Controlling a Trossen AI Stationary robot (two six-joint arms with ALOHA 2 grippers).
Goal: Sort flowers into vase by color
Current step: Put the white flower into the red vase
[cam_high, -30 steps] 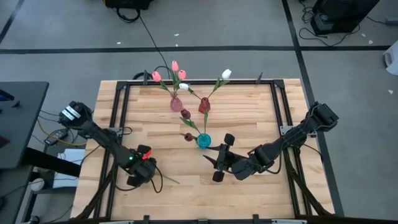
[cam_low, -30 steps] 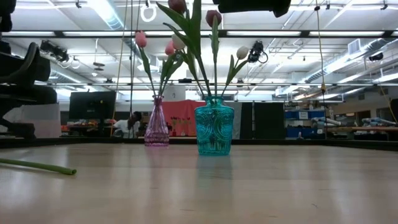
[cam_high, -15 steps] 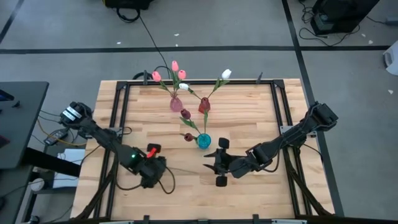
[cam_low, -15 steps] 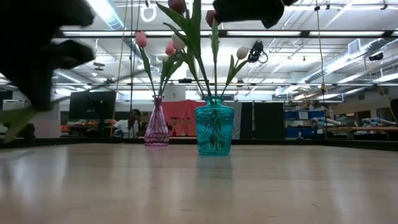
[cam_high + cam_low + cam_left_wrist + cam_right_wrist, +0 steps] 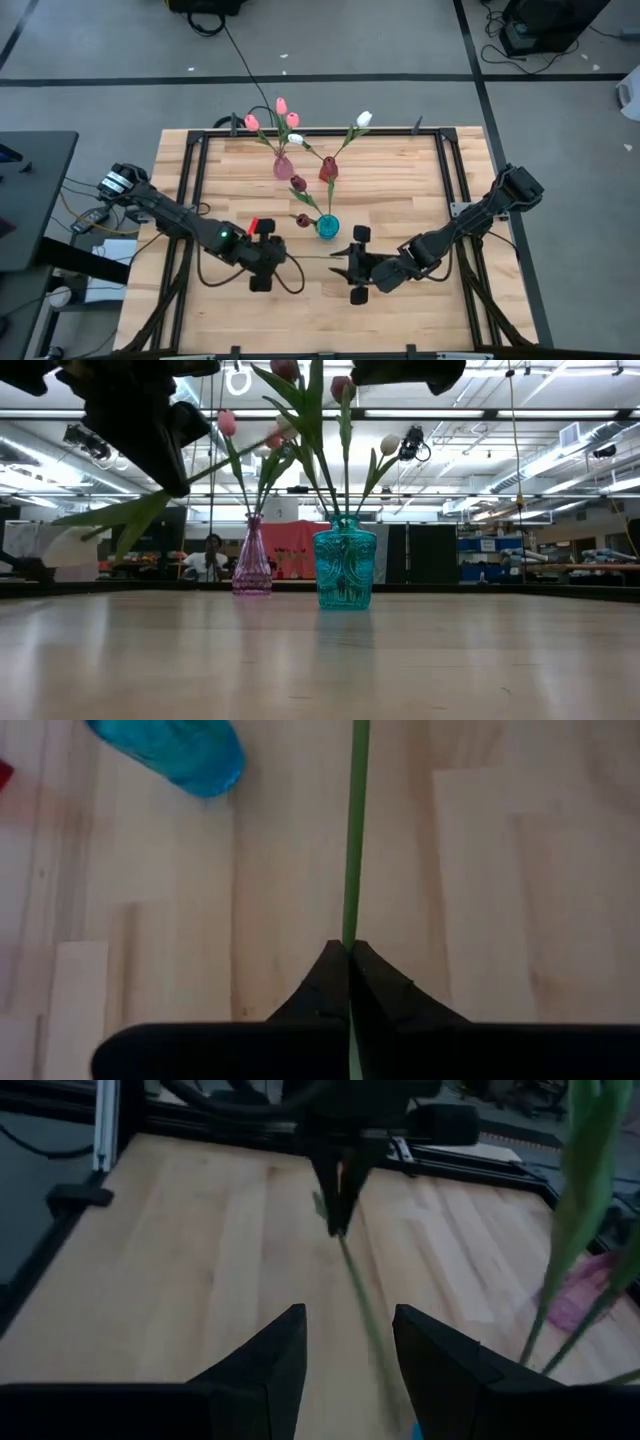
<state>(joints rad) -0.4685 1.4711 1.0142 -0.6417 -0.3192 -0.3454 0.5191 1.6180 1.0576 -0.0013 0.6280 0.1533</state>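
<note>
Dark jointed arms, black cabling

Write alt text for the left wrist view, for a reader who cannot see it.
The left claw is shut on a thin green flower stem, which runs straight ahead over the pale wooden table. A turquoise vase stands off to one side near the frame's edge.

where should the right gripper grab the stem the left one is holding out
Judging by the pose, on the bare stem near its free end, away from the left gripper, which is shut on the other end. The stem is thin and slants up toward the right gripper, whose open fingers already face it end on. Best to come straight along that line and close across the stem, short of the blue vase.
</note>
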